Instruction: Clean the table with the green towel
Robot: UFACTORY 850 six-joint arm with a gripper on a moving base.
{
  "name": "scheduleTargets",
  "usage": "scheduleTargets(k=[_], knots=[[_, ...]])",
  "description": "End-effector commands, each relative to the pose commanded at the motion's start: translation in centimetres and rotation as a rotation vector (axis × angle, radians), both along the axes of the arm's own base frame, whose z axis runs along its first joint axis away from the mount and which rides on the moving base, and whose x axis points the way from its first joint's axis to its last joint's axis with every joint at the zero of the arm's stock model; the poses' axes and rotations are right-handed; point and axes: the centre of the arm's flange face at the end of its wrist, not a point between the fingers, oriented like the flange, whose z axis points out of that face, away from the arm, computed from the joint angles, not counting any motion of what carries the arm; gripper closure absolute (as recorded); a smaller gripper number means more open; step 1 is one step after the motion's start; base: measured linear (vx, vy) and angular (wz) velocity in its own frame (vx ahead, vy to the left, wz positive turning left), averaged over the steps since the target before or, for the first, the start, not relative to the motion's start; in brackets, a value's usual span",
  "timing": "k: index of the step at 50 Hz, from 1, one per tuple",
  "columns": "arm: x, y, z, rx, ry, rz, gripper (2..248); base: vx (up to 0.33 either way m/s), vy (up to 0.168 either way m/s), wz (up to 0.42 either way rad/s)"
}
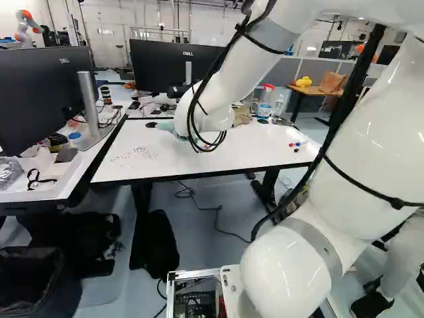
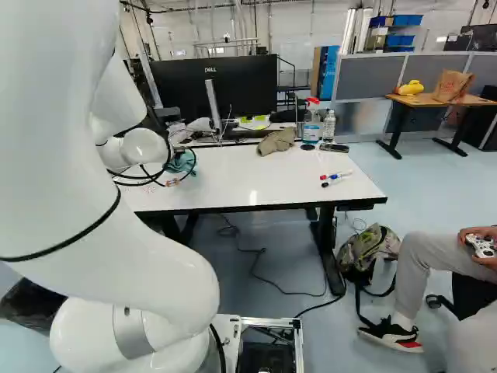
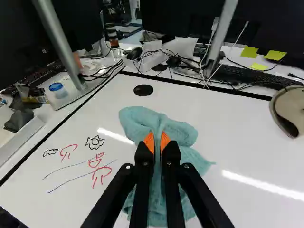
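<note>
Pinching the green towel [image 3: 194, 159], your gripper [image 3: 157, 142] has its orange pads close together with a fold of the cloth between them. The towel hangs bunched over the white table [image 2: 256, 175], spreading ahead of the fingertips and out to both sides under them. Beside it you have drawn marks [image 3: 95, 164] in black, red and blue; in the left base view they sit left of the arm's wrist. Ahead of the towel you can see a round black disc [image 3: 144, 90] on the tabletop, near the far edge.

Farther out, in the right base view, you have a crumpled tan cap [image 2: 277, 141] by the far edge, with a spray bottle [image 2: 311, 128] and a clear bottle [image 2: 329, 127] to its right. Some markers [image 2: 335, 177] lie near the table's right end. Behind the table stands a dark monitor [image 2: 213, 85], and on the floor by the table's right leg is a backpack [image 2: 365, 250].
</note>
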Motion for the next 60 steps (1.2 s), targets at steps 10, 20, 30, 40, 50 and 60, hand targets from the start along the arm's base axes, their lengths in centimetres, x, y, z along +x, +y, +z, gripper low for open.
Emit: scheduleTargets(k=[10, 20, 30, 40, 50, 60], knots=[[-0.3, 1.5, 0.0, 0.0, 0.0, 0.034, 215, 0.0, 0.0, 0.0], [-0.5, 3.0, 0.0, 0.0, 0.0, 0.068, 215, 0.0, 0.0, 0.0], [-0.8, 4.6, 0.0, 0.0, 0.0, 0.101, 215, 0.0, 0.0, 0.0], [-1.2, 6.1, 0.0, 0.0, -0.001, 0.135, 215, 0.0, 0.0, 0.0], [-1.7, 7.6, 0.0, 0.0, 0.0, 0.169, 215, 0.0, 0.0, 0.0], [-2.3, 8.5, -0.1, -0.008, 0.014, 0.192, 215, 0.0, 0.0, 0.0]])
